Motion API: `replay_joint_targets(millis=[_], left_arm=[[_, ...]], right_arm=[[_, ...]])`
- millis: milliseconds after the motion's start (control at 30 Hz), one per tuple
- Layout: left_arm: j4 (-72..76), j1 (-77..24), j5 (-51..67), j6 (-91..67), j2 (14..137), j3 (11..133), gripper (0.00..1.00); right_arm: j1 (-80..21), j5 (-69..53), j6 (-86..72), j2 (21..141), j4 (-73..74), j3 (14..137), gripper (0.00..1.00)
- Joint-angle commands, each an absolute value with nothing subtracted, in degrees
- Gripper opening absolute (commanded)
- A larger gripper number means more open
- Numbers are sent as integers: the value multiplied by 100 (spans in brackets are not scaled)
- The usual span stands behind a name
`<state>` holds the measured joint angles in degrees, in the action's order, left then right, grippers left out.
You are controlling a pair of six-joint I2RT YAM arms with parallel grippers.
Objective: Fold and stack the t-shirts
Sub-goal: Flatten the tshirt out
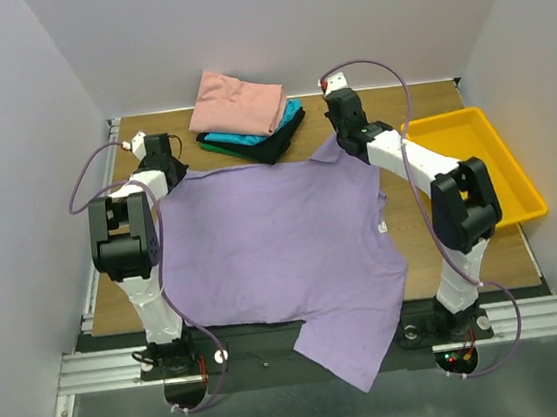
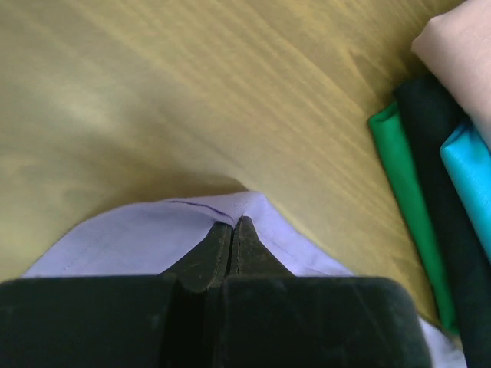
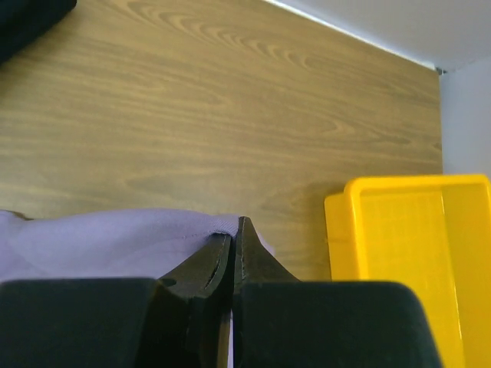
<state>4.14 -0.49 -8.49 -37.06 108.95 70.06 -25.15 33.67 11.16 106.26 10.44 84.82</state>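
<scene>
While both claws grip the far corners of the purple shirt (image 1: 272, 239), I have it spread across the tabletop (image 1: 417, 102), its near end hanging off the edge behind them. My left claw (image 2: 234, 222) is clenched on one corner and my right claw (image 3: 234, 226) on the other. The folded stack (image 1: 248, 116) sits just beyond, between them. I judge this still the spreading out before the first fold. Next, both corners must travel a little farther away from me, then be laid down and let go.
</scene>
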Motion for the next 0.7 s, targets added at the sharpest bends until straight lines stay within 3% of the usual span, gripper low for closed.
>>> replay_joint_targets(millis=[0, 333, 667], left_arm=[[835, -53, -598, -3595, 11030, 7514, 0], [633, 184, -738, -3612, 11232, 7945, 0], [396, 299, -783, -3656, 11285, 8015, 0]], right_arm=[[-2461, 3524, 1292, 11082, 334, 9201, 0], [-2224, 3550, 1011, 12216, 316, 10317, 0], [-2215, 3077, 659, 12524, 325, 10537, 1]])
